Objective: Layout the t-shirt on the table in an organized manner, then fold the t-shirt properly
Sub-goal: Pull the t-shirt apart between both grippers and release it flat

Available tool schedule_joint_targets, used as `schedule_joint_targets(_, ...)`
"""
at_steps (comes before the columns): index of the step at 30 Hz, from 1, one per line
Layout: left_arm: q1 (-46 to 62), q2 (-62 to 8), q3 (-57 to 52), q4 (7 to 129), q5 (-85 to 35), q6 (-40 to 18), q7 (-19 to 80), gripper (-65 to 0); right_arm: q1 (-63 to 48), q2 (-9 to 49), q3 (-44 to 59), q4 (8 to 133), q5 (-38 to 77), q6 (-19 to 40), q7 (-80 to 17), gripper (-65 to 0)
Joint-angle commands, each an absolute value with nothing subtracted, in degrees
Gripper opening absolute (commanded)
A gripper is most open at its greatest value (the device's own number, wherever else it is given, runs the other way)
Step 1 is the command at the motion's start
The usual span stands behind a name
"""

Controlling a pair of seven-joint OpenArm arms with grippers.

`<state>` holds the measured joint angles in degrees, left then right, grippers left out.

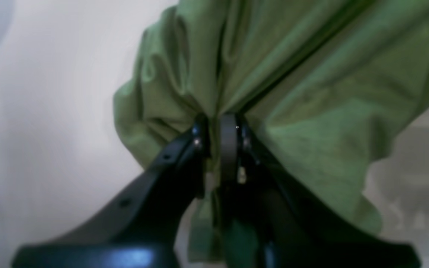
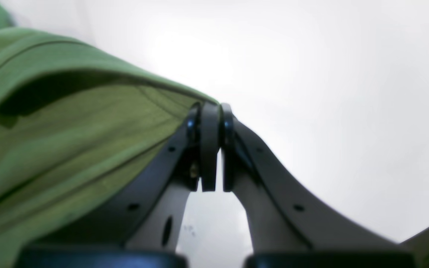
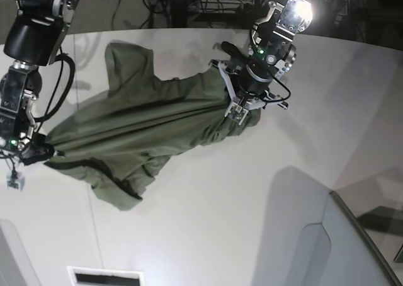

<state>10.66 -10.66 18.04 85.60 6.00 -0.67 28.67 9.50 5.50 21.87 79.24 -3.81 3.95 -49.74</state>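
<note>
The olive-green t-shirt (image 3: 145, 125) is stretched in a long, rumpled band across the white bench (image 3: 208, 223), running from the base view's lower left up to its upper right; deep creases run along its length. One flap juts toward the far edge, and another bunched part with a dark hem sags toward the near side, resting on the bench.

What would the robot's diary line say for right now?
left hand: shut on olive-green cotton t-shirt | right hand: shut on its edge | shirt: stretched between them, bunched | big white table: underneath
</note>
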Motion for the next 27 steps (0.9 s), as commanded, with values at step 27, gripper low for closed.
schedule_joint_targets(27, 18.59, -12.0, 17.54, 106.95, 14.81, 0.57, 28.88, -65.0, 9.63, 0.84, 40.31, 79.96, -5.41, -7.52, -49.8, -51.2)
